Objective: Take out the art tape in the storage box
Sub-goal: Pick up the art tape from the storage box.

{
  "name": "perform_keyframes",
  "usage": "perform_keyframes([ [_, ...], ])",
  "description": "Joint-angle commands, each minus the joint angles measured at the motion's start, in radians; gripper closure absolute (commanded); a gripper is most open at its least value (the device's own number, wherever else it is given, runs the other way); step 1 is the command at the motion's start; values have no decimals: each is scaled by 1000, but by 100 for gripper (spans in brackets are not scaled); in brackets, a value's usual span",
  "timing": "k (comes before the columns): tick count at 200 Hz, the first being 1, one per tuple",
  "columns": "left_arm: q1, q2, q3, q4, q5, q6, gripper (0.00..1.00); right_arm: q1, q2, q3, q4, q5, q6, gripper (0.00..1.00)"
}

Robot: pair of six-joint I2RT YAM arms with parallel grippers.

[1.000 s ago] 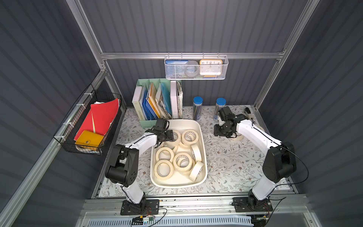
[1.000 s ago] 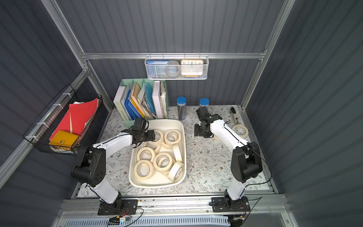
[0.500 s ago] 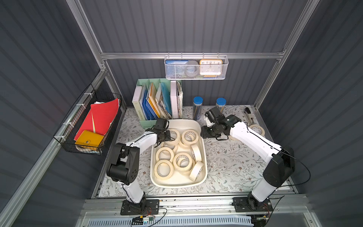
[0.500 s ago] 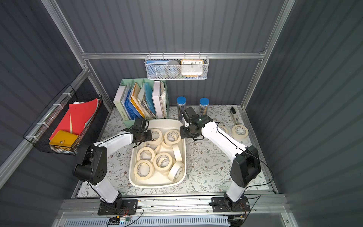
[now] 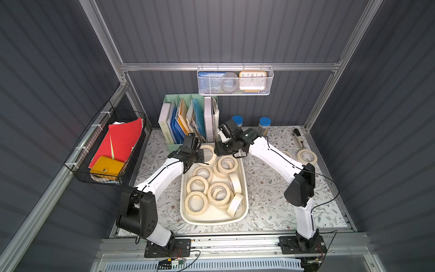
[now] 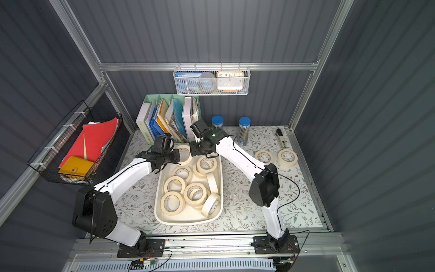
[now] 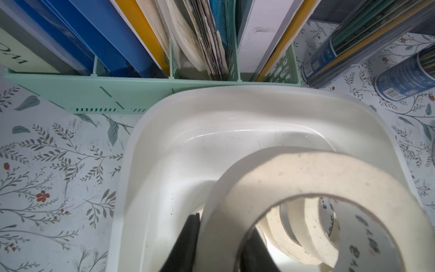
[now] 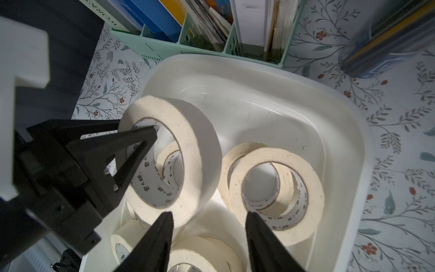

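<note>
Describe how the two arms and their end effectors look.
The left arm and right arm have white links, black joint housings and thin black cables along them. The left end effector and right end effector are black, with tapered triangular fingers.

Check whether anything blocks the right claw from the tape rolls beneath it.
Nothing visible does. The right claw hangs open over stacked rolls in the storage box; the left claw grips a tilted roll close beside.

Bright top views, wrist close-ups — blurred
</note>
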Motion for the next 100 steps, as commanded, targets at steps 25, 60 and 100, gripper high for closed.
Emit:
perform_keyframes([
  [25,-14,-52,6,-11,-11,6,73,23,131,148,-92,-17,21,44],
  [60,-14,-79,5,-7,-10,7,73,22,164,149,-80,-39,35,48],
  [100,-16,-99,-4,-3,-5,7,54,22,132,102,-62,14,39,97],
])
